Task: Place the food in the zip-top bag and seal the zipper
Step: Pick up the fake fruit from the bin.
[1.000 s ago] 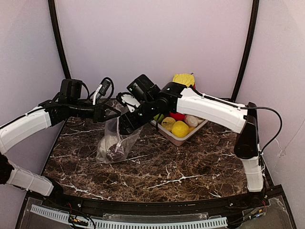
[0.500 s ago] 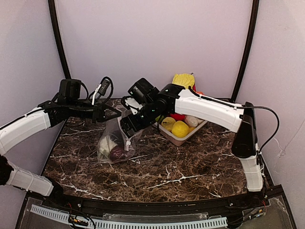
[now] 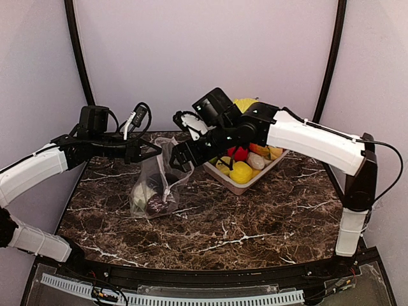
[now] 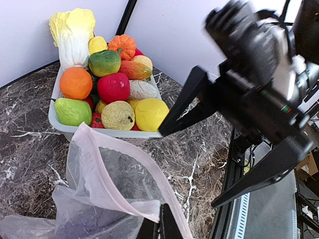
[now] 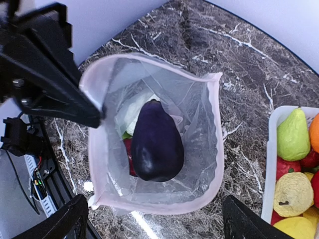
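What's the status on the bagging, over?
Left end effector shut on zip-top bag rim, mouth open. Right end effector open above it. Purple piece inside; zipper unsealed. Nothing in the way.

The zip-top bag (image 3: 156, 188) stands on the table (image 3: 268, 223), left of centre, with its mouth upward. The tray (image 3: 237, 188) sits to the bag's right and further back, apart from it. Inside the bag, the eggplant (image 5: 157, 142) lies on top of the cauliflower (image 5: 133, 112) (which is mostly covered). The left gripper (image 3: 157, 152) meets the zipper (image 5: 149, 206) at the left rim of the mouth. The right gripper (image 3: 180, 160) hangs above the mouth, between bag and tray.
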